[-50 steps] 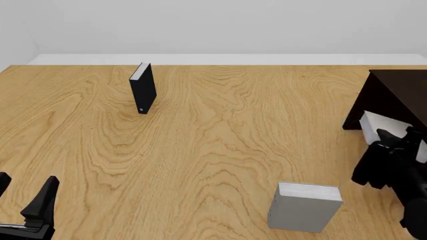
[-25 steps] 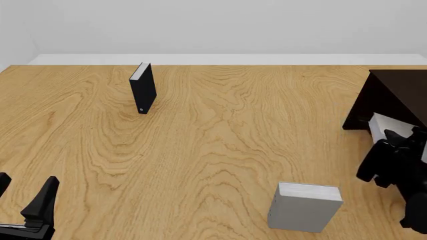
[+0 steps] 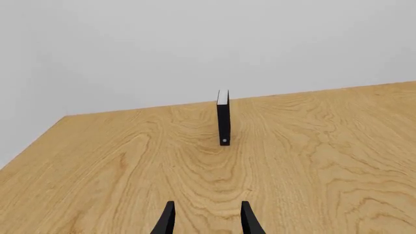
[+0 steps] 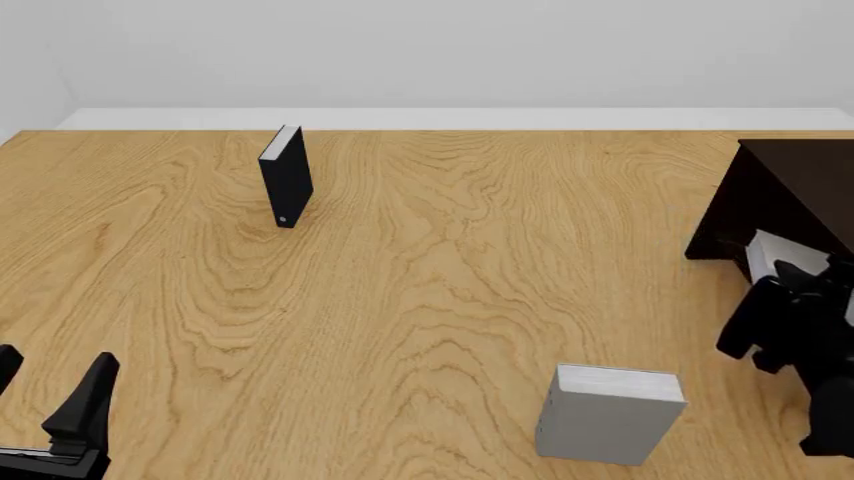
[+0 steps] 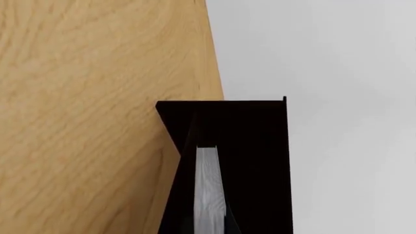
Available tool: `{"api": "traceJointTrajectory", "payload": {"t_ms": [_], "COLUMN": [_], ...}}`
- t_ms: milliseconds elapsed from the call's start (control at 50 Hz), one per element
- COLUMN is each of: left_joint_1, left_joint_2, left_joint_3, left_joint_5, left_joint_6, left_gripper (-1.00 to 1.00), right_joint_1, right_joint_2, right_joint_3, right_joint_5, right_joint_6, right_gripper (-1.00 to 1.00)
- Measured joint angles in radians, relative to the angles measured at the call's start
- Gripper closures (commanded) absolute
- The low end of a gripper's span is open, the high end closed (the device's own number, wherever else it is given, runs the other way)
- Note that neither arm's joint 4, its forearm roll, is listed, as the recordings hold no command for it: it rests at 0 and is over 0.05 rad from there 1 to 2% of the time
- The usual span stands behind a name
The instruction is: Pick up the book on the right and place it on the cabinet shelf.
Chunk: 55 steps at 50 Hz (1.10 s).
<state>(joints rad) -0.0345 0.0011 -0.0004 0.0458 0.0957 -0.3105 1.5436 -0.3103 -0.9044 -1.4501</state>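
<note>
A thick light-grey book with white page edges is held clamped in the right tool at the table's right edge, its front end reaching into the mouth of the large, very dark brown wooden cabinet; in the right wrist view the book is seen edge-on between the tool's dark fingers, against the cabinet's dark interior. A second, matching grey book stands upright on the light wooden table, near the front edge and left of the right arm. A slim black book stands upright far off towards the back left, with broad bare wood between. A small white dot is seen low on its spine; no writing can be read. The left tool is held with its fingers apart at the near left corner.
</note>
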Motion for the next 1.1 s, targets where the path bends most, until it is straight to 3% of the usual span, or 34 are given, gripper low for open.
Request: {"api": "traceJointTrajectory", "payload": {"t_ms": [260, 580, 600, 1100], "left_joint_1": [0.002, 0.004, 0.004, 0.003], "left_joint_2": [0.0, 0.0, 0.0, -0.001], "left_joint_3": [0.0, 0.0, 0.0, 0.0], "left_joint_5": [0.002, 0.006, 0.006, 0.004], "left_joint_6": [0.001, 0.0, 0.0, -0.003], "left_gripper": [-1.0, -1.0, -1.0, -1.0], "right_joint_1": [0.003, -0.002, -0.002, -0.005], "right_joint_2": [0.019, -0.013, -0.015, -0.056], "right_joint_3": [-0.012, -0.043, -0.045, -0.059], "right_joint_5": [-0.002, 0.081, 0.086, 0.19], "right_joint_6": [0.016, 0.062, 0.065, 0.111], "right_gripper": [1.0, 1.0, -1.0, -1.0]}}
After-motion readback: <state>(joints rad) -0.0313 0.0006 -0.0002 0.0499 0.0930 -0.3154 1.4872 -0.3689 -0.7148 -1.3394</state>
